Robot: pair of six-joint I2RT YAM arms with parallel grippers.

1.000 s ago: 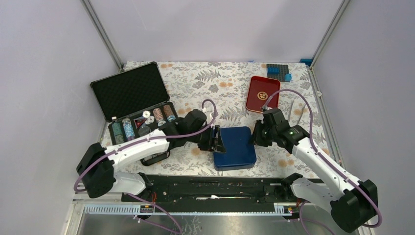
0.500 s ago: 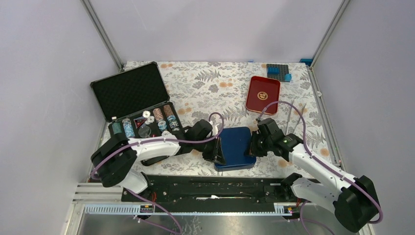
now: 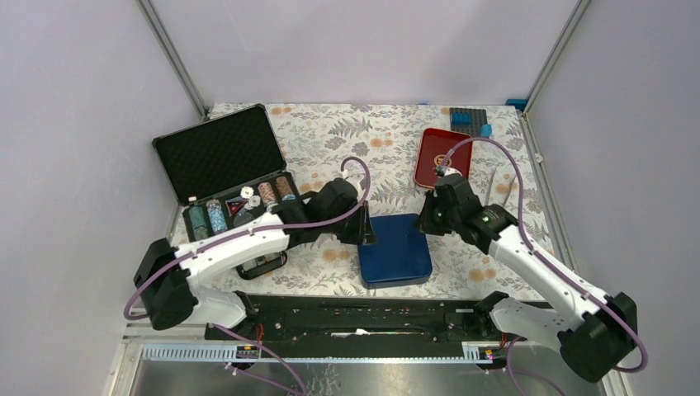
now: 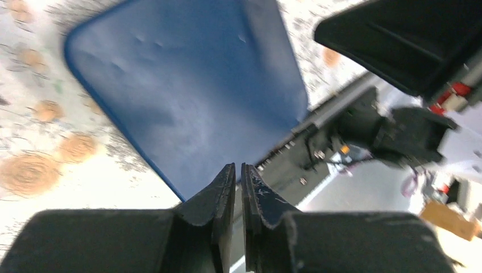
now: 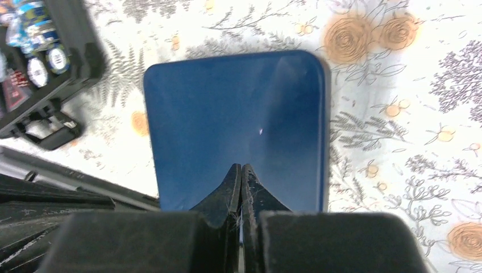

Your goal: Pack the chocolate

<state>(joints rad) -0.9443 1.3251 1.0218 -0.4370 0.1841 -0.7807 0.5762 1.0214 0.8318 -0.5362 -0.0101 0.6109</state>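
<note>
We find the blue box [image 3: 396,254] lying flat on the flowered table [image 3: 347,140] between the two arms, its lid on and seated evenly all round as far as the overhead view shows. No chocolate is visible in any view. We judge it to be inside the shut box, which would put the packing at or near its end, but the pictures cannot confirm this.

The left gripper [image 3: 364,233] stands just beside the box's left edge. In its wrist view the fingers [image 4: 219,190] are drawn together with only a hairline slit between them and nothing held. The right gripper [image 3: 426,223] stands at the box's far right corner, its fingers [image 5: 232,185] pressed together and empty.

A red tray [image 3: 443,157] lies behind the box, apart from it. We cannot tell whether it belongs to the box or has still to be placed. A black case [image 3: 221,157] with poker chips [image 3: 268,194] lies open to the left, and does not figure in this task.

The box's contents are hidden. The left wrist view is blurred, and we cannot say whether either gripper touches the box.
</note>
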